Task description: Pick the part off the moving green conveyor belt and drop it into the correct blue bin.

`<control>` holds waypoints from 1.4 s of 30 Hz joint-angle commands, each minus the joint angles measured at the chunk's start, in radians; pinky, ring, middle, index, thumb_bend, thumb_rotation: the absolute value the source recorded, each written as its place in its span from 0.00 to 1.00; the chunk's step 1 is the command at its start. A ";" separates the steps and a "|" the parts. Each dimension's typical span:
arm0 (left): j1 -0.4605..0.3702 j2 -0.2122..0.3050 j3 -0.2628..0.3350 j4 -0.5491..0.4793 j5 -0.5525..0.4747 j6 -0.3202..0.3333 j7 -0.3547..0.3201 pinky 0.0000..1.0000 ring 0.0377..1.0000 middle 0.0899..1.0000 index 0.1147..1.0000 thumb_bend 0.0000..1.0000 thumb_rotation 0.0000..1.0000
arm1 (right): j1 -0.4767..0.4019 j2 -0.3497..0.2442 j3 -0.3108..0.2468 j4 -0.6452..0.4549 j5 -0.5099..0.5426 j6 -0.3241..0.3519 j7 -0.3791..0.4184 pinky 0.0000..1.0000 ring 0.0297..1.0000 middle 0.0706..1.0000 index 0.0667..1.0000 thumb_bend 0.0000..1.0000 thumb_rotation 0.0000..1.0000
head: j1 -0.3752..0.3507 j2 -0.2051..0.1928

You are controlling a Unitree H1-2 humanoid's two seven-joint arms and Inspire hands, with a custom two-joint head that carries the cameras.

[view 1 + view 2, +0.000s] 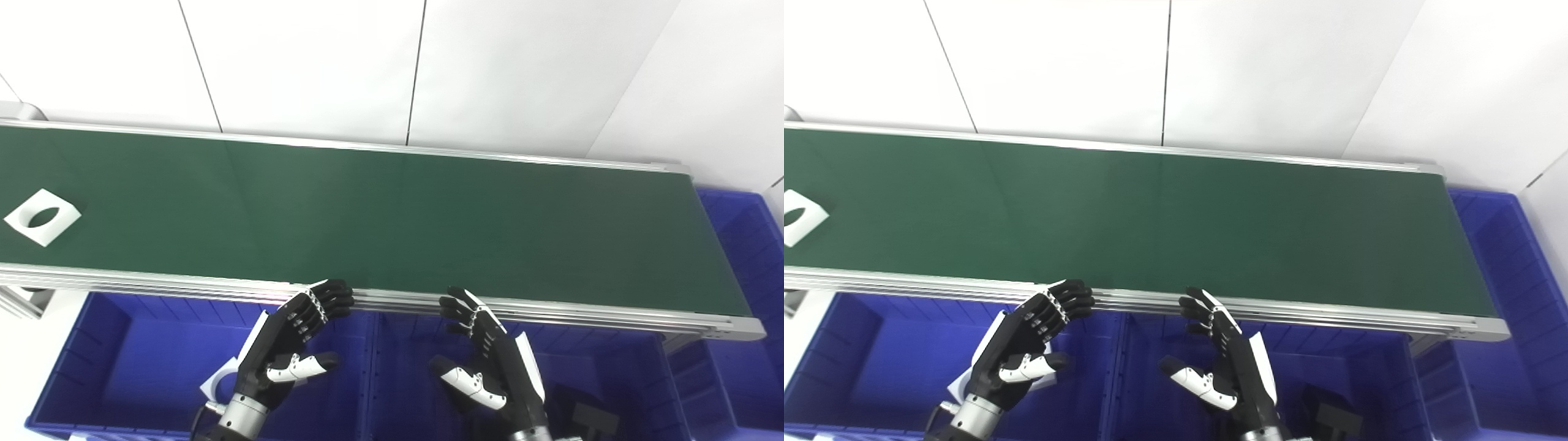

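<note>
White panelled wall (pixel 306 61) with thin dark seams, evenly lit, pale floor (pixel 12 367) at lower left

One belt (pixel 392 214), one white part (pixel 41 217) on it, three blue bins (pixel 110 343), two hands (pixel 288 349).

A long green conveyor belt (pixel 392 220) with silver metal rails runs across the view from left to right. On it, near its left end, lies one white square part (pixel 42 217) with an oval hole in the middle. It lies flat, turned like a diamond, closer to the near rail than to the far rail.
</note>
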 commanded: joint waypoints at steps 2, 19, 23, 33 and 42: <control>-0.010 0.005 0.003 -0.018 -0.005 -0.032 -0.005 0.75 0.75 0.74 0.72 0.96 0.31 | -0.007 0.011 -0.002 -0.032 0.009 -0.050 0.008 0.72 0.78 0.80 0.85 0.65 0.48 | 0.000 -0.001; -0.011 0.010 0.000 -0.020 -0.021 -0.027 -0.015 0.76 0.76 0.74 0.72 0.94 0.30 | -0.006 0.011 -0.002 -0.032 0.014 -0.050 0.009 0.73 0.79 0.80 0.85 0.65 0.47 | -0.003 0.002; -0.011 0.011 0.001 -0.023 -0.021 -0.022 -0.012 0.76 0.76 0.74 0.72 0.95 0.30 | -0.009 0.012 -0.002 -0.028 0.010 -0.053 0.007 0.72 0.78 0.80 0.85 0.65 0.47 | -0.002 0.002; -0.016 0.020 -0.003 -0.032 0.029 -0.027 0.004 0.74 0.74 0.73 0.71 0.96 0.34 | -0.018 0.013 -0.004 -0.011 0.012 -0.056 0.009 0.74 0.79 0.80 0.86 0.64 0.47 | 0.153 -0.050; -0.004 0.053 -0.003 -0.124 0.121 -0.002 0.043 0.71 0.73 0.72 0.71 0.97 0.36 | -0.039 0.015 -0.009 0.040 0.035 -0.100 0.012 0.76 0.80 0.82 0.87 0.58 0.47 | 0.286 -0.120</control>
